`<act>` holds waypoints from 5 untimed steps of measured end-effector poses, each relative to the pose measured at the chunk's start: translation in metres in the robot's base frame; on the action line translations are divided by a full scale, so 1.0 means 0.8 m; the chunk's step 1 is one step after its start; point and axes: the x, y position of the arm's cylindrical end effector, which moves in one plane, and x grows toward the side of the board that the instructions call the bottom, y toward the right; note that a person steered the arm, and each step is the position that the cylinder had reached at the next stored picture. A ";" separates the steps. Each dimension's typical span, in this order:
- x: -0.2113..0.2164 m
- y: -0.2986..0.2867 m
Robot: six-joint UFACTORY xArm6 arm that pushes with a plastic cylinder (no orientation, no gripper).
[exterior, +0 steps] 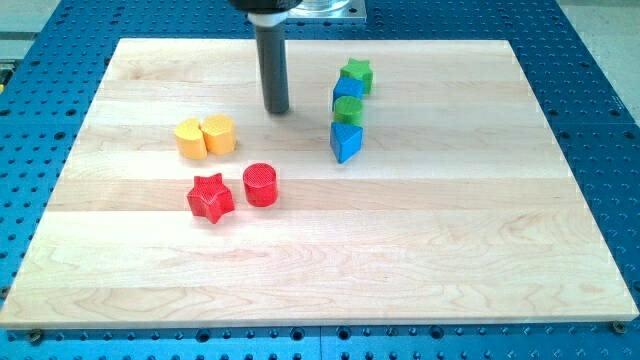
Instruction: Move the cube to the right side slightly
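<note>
The blue cube [345,90] sits near the view's top, right of centre, in a tight column of blocks. A green star [356,73] touches it from above. A green cylinder [348,109] stands just below it and hides part of it. A blue triangular block [345,142] closes the column at the bottom. My tip [277,110] rests on the board to the left of the column, about level with the green cylinder and clearly apart from it.
Two yellow blocks, a hexagon-like one [189,139] and a heart-like one [219,134], touch each other at the left. A red star [210,197] and a red cylinder [260,185] lie below them. The wooden board [450,260] lies on a blue perforated table.
</note>
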 end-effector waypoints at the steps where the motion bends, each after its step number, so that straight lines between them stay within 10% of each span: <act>1: 0.006 0.021; 5: 0.023 0.116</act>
